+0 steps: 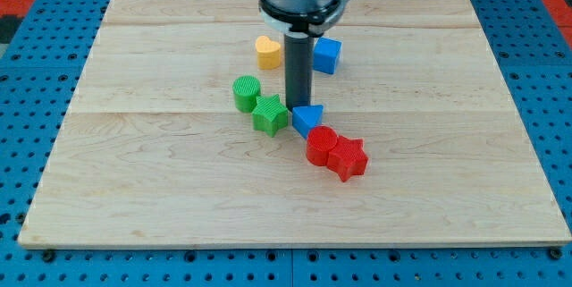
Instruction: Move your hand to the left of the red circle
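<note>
The red circle [321, 147] lies near the board's middle, touching a red star [349, 158] on its right. A blue triangle [307, 118] sits just above and left of the red circle. My tip [297, 107] stands at the blue triangle's upper left edge, between it and a green star [270, 113]. The tip is above and a little left of the red circle, apart from it.
A green circle [247, 93] sits left of the green star. A yellow heart [268, 52] and a blue cube [327, 54] lie either side of the rod, nearer the view's top. The wooden board [134, 189] rests on a blue pegboard.
</note>
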Controlling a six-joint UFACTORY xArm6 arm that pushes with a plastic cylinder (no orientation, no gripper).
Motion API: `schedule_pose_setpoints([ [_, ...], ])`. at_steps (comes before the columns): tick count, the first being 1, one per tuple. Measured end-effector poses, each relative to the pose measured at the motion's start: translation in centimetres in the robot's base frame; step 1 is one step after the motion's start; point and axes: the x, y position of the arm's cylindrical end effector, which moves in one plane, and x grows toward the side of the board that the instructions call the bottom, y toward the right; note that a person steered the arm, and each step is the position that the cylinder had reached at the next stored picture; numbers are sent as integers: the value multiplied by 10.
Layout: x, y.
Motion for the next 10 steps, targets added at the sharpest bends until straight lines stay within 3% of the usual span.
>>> schedule_pose_setpoints([
  [4,2,59],
  [6,101,130],
  [7,153,134],
  [10,156,42],
])
